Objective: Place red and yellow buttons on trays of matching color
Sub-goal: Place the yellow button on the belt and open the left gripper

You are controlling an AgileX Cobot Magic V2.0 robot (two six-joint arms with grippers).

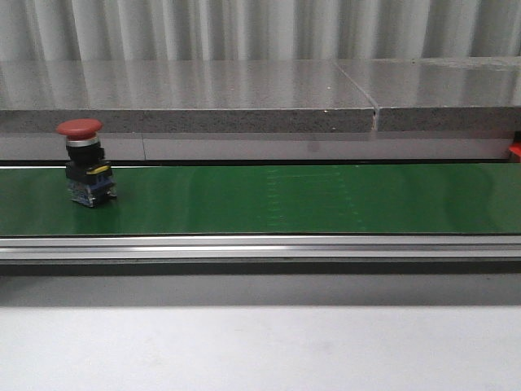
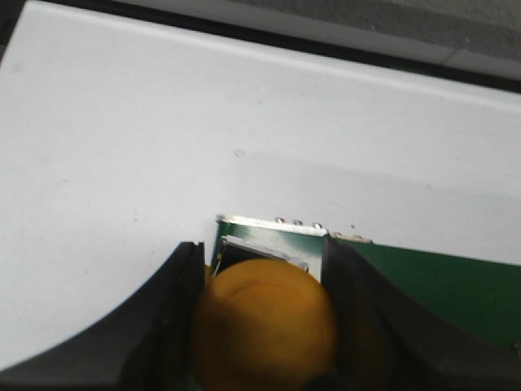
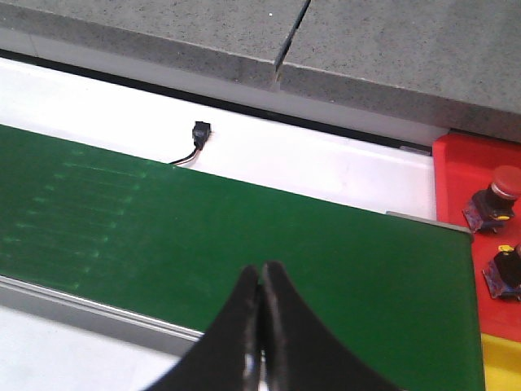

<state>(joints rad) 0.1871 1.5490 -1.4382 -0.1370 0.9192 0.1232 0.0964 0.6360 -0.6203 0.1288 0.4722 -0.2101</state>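
Left gripper (image 2: 264, 326): clamped on yellow button (image 2: 264, 330). Right gripper (image 3: 260, 342): pressed together, empty. Red button (image 1: 85, 163): upright on belt (image 1: 309, 199); rigid, light, top-heavy; grip body below cap.

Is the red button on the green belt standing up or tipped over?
Standing up. The red button sits on the green belt with its round cap on top.

Green belt (image 1: 309, 199) is open across its length; only a red button (image 1: 85, 163) stands at its left end.
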